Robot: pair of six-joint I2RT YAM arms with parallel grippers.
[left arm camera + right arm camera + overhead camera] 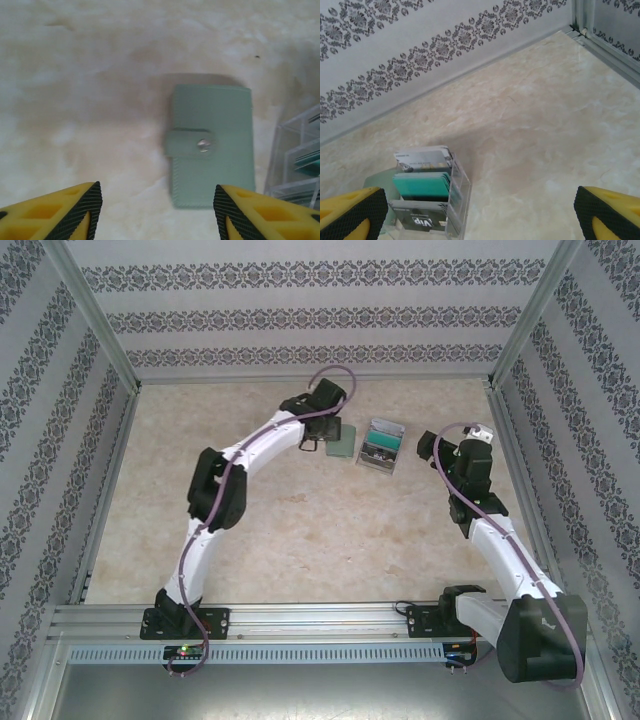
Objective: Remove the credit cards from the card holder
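The clear acrylic card holder (381, 445) stands at the back middle of the table. The credit cards stand in its three tiers: a silvery card (422, 157), teal cards (422, 184) and dark cards (417, 217) printed "Vip". My right gripper (480, 220) is open just right of the holder (457, 200), nothing between its fingers. My left gripper (157, 210) is open above the table, with a grey-green bifold (212, 145) lying snapped closed ahead of its right finger. In the top view the left gripper (316, 443) hovers beside the bifold (341, 446).
The bifold lies just left of the holder. The patterned back wall (420, 55) is close behind both. A metal corner post (580, 20) and the right side rail stand near the right arm (470, 465).
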